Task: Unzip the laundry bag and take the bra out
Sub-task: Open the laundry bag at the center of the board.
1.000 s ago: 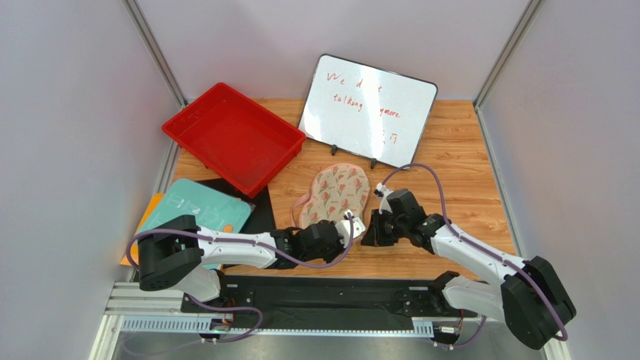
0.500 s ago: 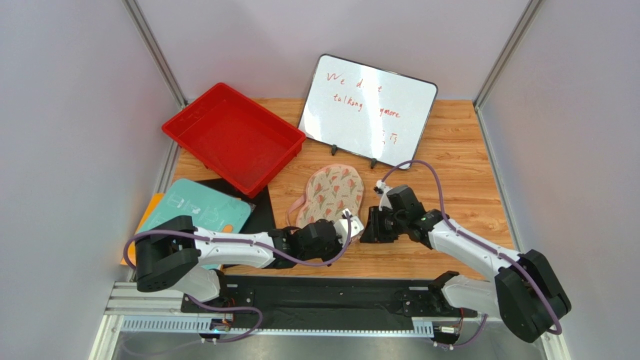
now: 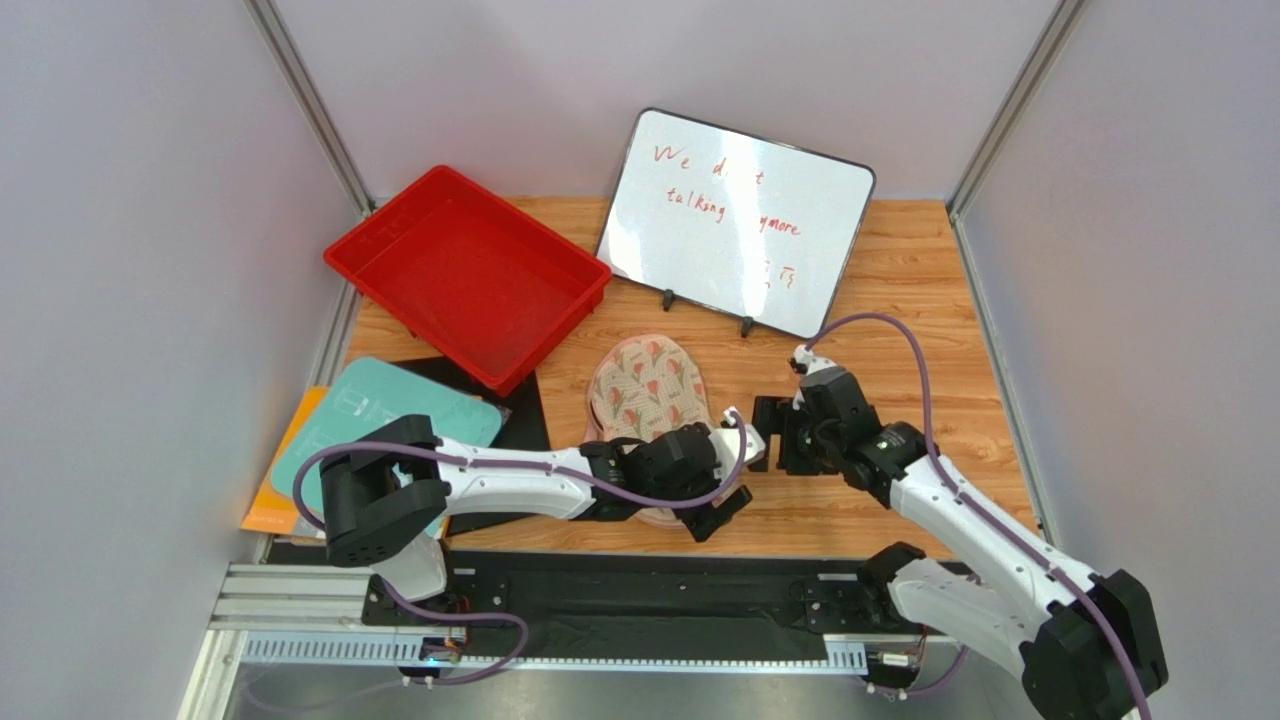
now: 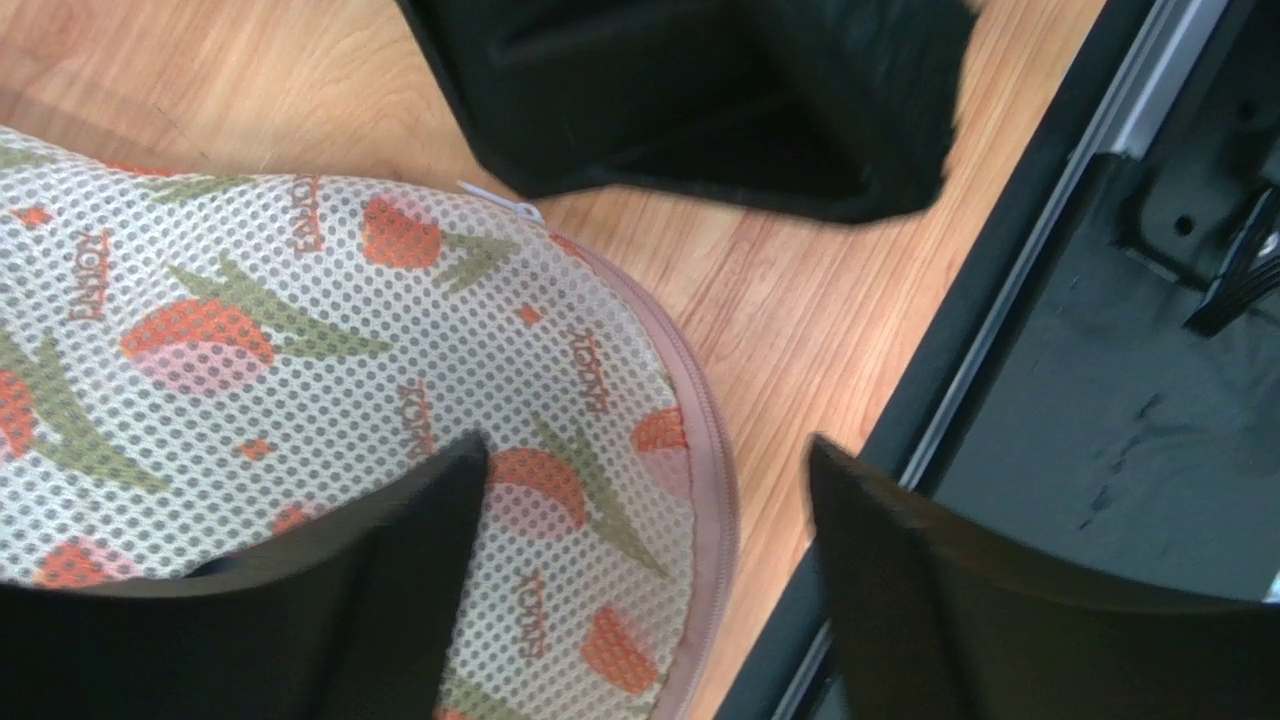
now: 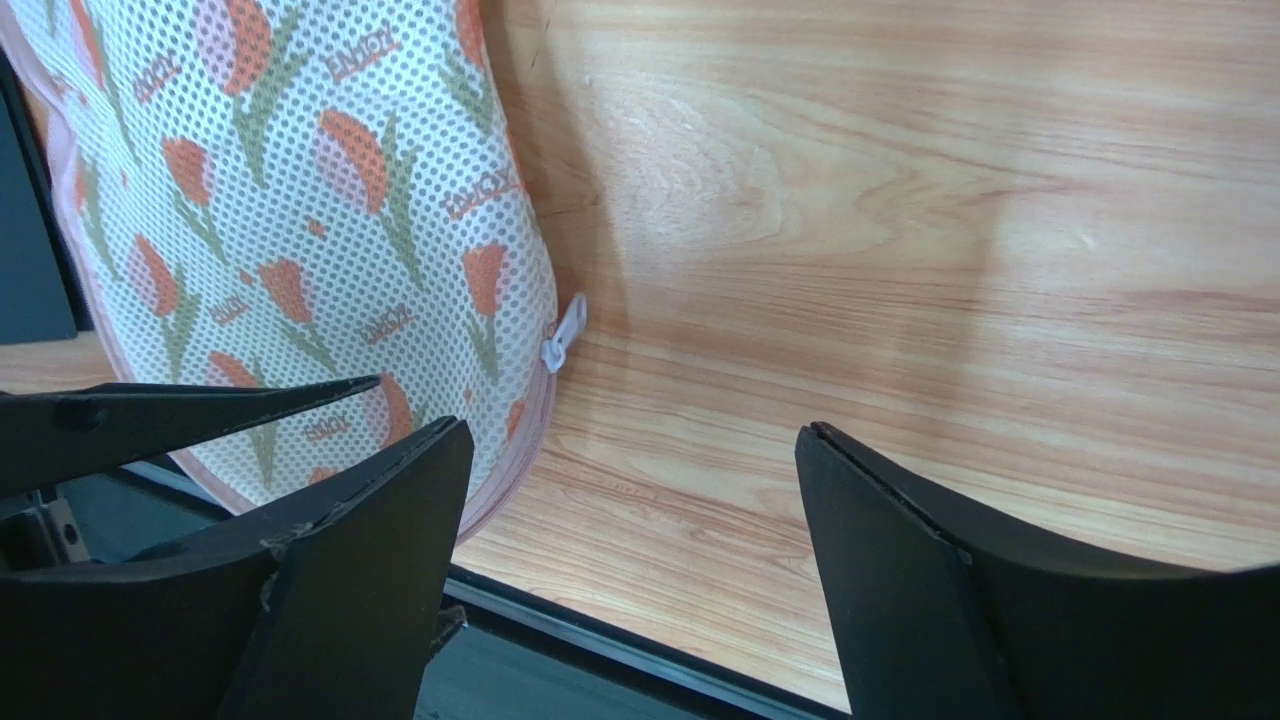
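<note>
The laundry bag (image 3: 646,387), cream mesh with a red and green tulip print, lies flat on the wood in the middle. Its pink zipper edging (image 4: 718,465) runs round the near end and I see no gap in it. A small white pull tag (image 5: 564,330) sticks out at its right edge. My left gripper (image 3: 732,477) is open over the bag's near end; one finger (image 4: 376,555) is above the mesh, the other (image 4: 962,600) above the table edge. My right gripper (image 3: 769,435) stands open just right of the bag, over bare wood (image 5: 628,432). The bra is hidden.
A red tray (image 3: 466,278) sits at the back left and a whiteboard (image 3: 736,218) leans at the back. A teal board (image 3: 398,413) on a black sheet lies at the left. A black rail (image 3: 646,593) runs along the near edge.
Both grippers were shut close together at the bag's near end and now stand open. The left arm has moved right over the bag's end, the right gripper has drawn back right, and the bag has shifted left.
</note>
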Motion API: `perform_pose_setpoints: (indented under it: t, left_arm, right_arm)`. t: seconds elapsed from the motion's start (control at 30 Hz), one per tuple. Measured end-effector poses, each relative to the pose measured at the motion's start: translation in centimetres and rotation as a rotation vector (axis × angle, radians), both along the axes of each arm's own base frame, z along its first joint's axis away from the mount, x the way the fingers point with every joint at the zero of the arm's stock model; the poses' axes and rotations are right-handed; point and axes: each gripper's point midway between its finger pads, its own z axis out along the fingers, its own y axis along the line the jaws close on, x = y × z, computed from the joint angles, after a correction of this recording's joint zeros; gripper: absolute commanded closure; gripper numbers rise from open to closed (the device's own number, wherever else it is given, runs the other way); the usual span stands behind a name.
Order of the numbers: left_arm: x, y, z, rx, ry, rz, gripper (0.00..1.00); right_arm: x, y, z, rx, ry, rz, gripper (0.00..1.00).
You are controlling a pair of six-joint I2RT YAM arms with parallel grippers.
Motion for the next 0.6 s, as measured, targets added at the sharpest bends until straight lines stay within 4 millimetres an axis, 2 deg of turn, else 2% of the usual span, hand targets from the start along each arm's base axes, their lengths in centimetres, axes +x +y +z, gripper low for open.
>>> perform_pose_setpoints:
  t: [0.17, 0.37, 0.43, 0.47, 0.6]
  left_arm:
    - [0.2, 0.3, 0.1, 0.002, -0.002, 0.022, 0.0]
    - [0.8, 2.0, 2.5, -0.044, -0.051, 0.069, 0.0]
    - [1.4, 2.9, 3.4, -0.068, -0.062, 0.097, 0.0]
    - [1.9, 3.5, 3.8, -0.081, -0.065, 0.122, 0.0]
    - [4.5, 7.0, 5.1, -0.129, -0.071, 0.252, 0.0]
  right_arm:
    - [0.2, -0.7, 1.4, -0.008, -0.046, -0.029, 0.15]
    - [0.1, -1.6, 2.3, -0.024, -0.091, -0.045, 0.16]
    - [0.1, -1.8, 2.8, -0.019, -0.115, -0.045, 0.17]
    - [0.0, -1.7, 3.1, -0.01, -0.124, -0.038, 0.2]
    - [-0.2, -0.3, 4.0, 0.034, -0.151, 0.039, 0.24]
